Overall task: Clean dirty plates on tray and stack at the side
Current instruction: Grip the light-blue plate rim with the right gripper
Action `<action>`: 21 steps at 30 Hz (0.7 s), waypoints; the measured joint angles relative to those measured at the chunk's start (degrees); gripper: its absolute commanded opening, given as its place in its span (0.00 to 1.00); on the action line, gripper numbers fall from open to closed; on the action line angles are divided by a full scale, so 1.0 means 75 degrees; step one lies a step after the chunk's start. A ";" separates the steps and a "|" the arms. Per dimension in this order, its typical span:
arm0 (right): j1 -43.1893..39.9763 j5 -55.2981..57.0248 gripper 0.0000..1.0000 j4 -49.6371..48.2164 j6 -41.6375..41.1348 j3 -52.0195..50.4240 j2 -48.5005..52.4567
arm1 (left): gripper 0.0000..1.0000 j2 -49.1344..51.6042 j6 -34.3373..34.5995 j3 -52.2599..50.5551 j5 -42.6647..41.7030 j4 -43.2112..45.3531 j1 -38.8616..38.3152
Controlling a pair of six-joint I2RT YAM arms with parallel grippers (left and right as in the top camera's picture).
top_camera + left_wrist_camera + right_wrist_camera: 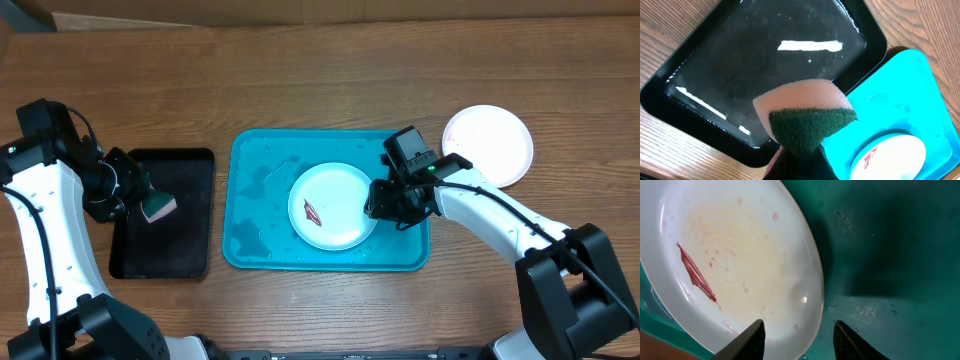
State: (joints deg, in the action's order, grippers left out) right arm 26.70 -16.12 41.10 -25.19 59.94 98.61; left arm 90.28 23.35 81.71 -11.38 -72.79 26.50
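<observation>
Right gripper (799, 337): jaws apart, straddling the right rim of the white plate (333, 205), which lies in the turquoise tray (250, 160) with one red smear (695, 275) across its well. To do this step well, I judge, I should close squarely on the rim alone and pin the plate flat, since droplets on the tray floor invite skidding under the scrub. Left gripper (138, 195): jaws clamped on the sponge (807, 112), above the black tray (185, 250), which shines as if wet and holds nothing else. A second plate (487, 145), pinkish-white, sits on the counter (330, 80) right of the tray.
</observation>
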 measured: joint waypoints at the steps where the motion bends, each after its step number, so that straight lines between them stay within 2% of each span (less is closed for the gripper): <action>1: 0.0000 0.0006 0.46 0.0134 0.0251 0.0102 0.0006 | 0.04 0.0000 0.0000 0.0000 -0.0003 -0.0003 0.0000; 5: -0.0006 0.0213 0.46 0.0195 0.1443 0.0647 0.0006 | 0.04 0.0000 0.0000 0.0000 0.0000 0.0009 0.0000; 8: -0.0006 0.0600 0.54 -0.0090 0.2308 0.0889 0.0006 | 0.04 0.0000 0.0000 0.0000 0.0000 0.0035 0.0000; 12: -0.0006 0.1090 0.54 -0.0347 0.3241 0.0901 0.0096 | 0.04 0.0000 0.0000 0.0000 0.0000 0.0038 0.0000; 18: -0.0006 0.1687 0.54 -0.0618 0.3765 0.0901 0.0868 | 0.04 0.0000 -0.0026 0.0000 0.0000 0.0047 0.0000; 21: -0.0006 0.1807 0.50 -0.0662 0.3826 0.0901 0.1259 | 0.04 0.0000 -0.0087 0.0000 0.0000 0.0050 0.0000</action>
State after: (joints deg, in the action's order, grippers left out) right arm 26.65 -2.57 36.14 3.51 66.70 108.05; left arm 90.28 22.70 81.71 -11.38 -72.42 26.50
